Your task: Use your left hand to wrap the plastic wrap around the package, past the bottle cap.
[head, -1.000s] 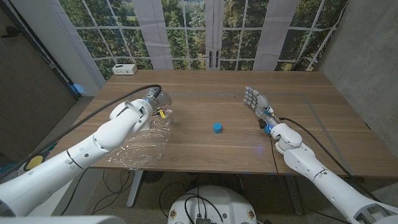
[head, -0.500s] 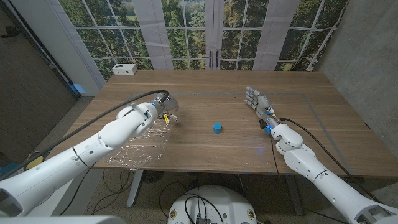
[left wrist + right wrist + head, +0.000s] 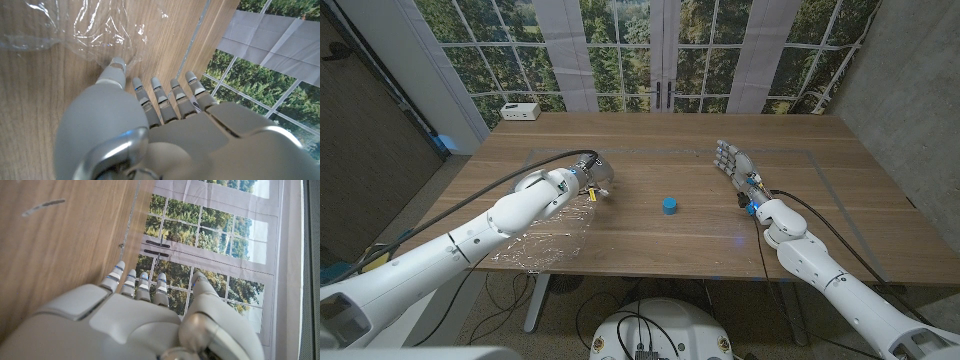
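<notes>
A sheet of clear plastic wrap [image 3: 545, 235] lies crinkled on the left side of the wooden table [image 3: 650, 240]. My left hand [image 3: 582, 180] is at the sheet's far right corner and is part open, its thumb at the edge of the wrap [image 3: 107, 35]. A small yellow tag on my wrist shows by the hand. The blue bottle cap [image 3: 669, 205] stands on bare wood to the right of that hand, well apart from it. My right hand [image 3: 732, 160] hovers above the table further right, fingers straight and holding nothing.
A small white box [image 3: 521, 111] sits at the table's far left corner. Faint tape lines [image 3: 790, 153] cross the wood at the back. Windows stand behind the far edge.
My left hand has moved to the right, toward the bottle cap, leaving the wrap lying on the table. The right hand and the cap have stayed put.
</notes>
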